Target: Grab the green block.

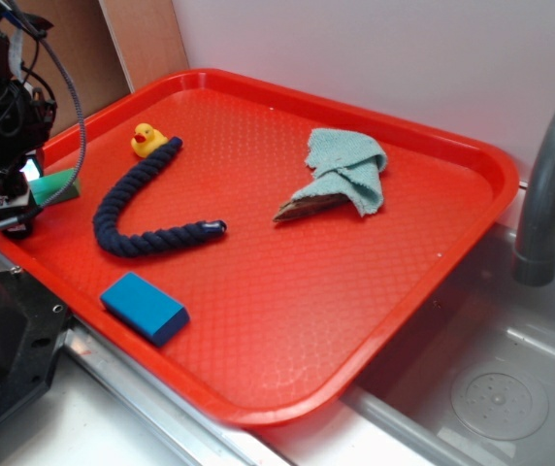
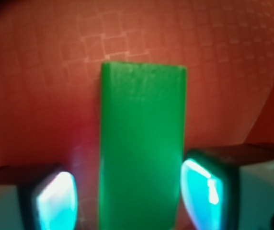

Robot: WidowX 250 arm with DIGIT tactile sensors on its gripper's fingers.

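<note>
Here, at the near left of the red tray (image 1: 433, 320), the gripper (image 2: 134, 196) stands with its jaws apart, one on each long side of the green block (image 2: 142, 143), which lies flat between them. The block looks stiff, light and matte, so pinching its narrow width should hold. Farther off lie a blue block (image 1: 145, 307), a rope (image 1: 137, 199), a duck (image 1: 146, 140) and a cloth (image 1: 347, 170).

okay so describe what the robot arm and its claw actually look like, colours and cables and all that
The arm is black, built from blocky segments, with a grey cable looping down beside it and thinner wires near the top. In the wrist view the claw has two pale grey fingers with dark-rimmed inner pads that glow turquoise. No markings are readable.
</note>
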